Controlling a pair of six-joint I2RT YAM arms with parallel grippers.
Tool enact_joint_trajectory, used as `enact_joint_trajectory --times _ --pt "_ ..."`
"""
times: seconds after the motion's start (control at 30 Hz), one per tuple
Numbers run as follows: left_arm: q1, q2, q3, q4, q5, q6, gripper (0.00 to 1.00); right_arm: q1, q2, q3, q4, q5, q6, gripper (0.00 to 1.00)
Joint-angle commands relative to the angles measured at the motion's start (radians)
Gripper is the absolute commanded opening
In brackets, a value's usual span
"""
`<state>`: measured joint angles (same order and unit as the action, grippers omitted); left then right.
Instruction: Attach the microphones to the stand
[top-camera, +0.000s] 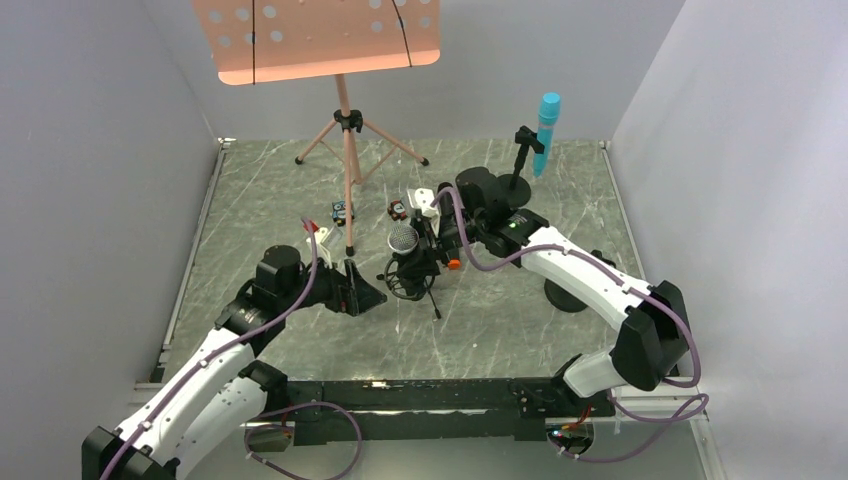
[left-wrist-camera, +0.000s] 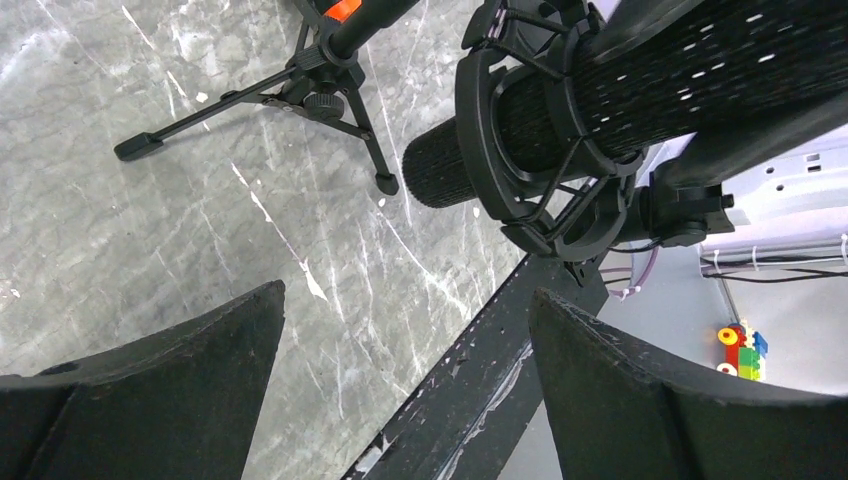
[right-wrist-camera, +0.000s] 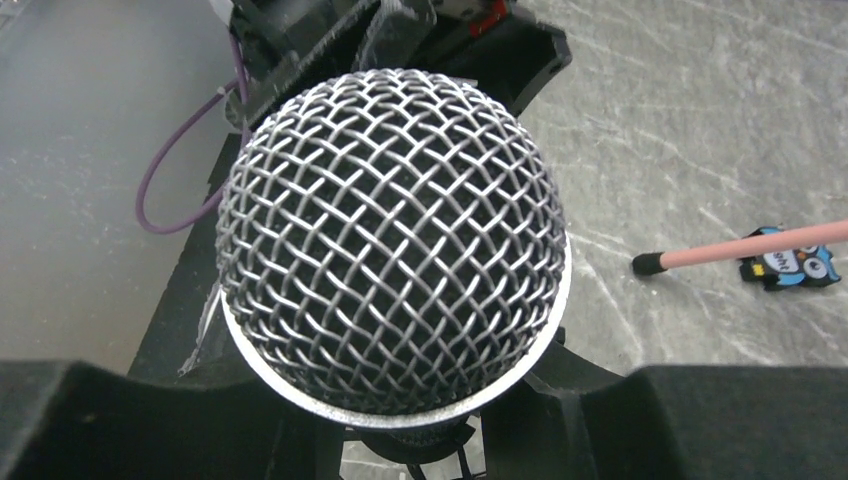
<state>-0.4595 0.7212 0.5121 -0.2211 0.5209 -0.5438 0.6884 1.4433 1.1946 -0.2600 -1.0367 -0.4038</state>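
Open table (top-camera: 480, 330) front-centre; pink tripod legs (top-camera: 350, 170) block rear-left; small mic stand (top-camera: 408, 284) fills gap between left hand (top-camera: 366, 291), right hand (top-camera: 434, 250).

Plain pale grey walls (top-camera: 100, 150) close in on three sides around a grey marble-patterned tabletop (top-camera: 250, 200) veined with white, all under soft, even light.

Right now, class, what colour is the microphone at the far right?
The microphone is turquoise-blue; top external view shows it best.

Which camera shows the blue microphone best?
The top external view. It shows the blue microphone whole, roughly upright, held in the clip of a black stand toward the back right. Neither wrist view shows it at all, so its seating in the clip can only be checked from above.
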Motion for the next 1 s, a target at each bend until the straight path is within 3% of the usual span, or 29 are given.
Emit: enact_joint_trajectory --times 0.0,0.17,0.33,0.5,0.7,0.97 --pt "0.002 -0.004 0.043 0.047 0.017 -0.005 0.95 -0.003 0.011 -0.063 -0.026 0.030 -0.037 0.09" --pt "0.003 -0.038 0.051 -0.007 -0.016 0.015 0.96 -0.003 0.007 -0.080 -0.035 0.025 -0.046 0.15" --pt "0.003 -0.081 0.074 -0.083 -0.051 0.044 0.96 -0.005 -0.006 0.006 -0.095 -0.014 -0.031 0.59" --pt "0.002 -0.124 0.107 -0.141 -0.076 0.068 0.97 -0.021 -0.032 0.068 -0.110 -0.041 0.007 0.82" --pt "0.003 -0.136 0.165 -0.162 -0.069 0.098 0.97 -0.061 -0.076 0.105 -0.145 -0.076 0.009 0.94" --pt "-0.004 -0.053 0.333 -0.184 -0.015 0.175 0.97 -0.191 -0.176 0.064 -0.198 -0.181 -0.029 0.99"
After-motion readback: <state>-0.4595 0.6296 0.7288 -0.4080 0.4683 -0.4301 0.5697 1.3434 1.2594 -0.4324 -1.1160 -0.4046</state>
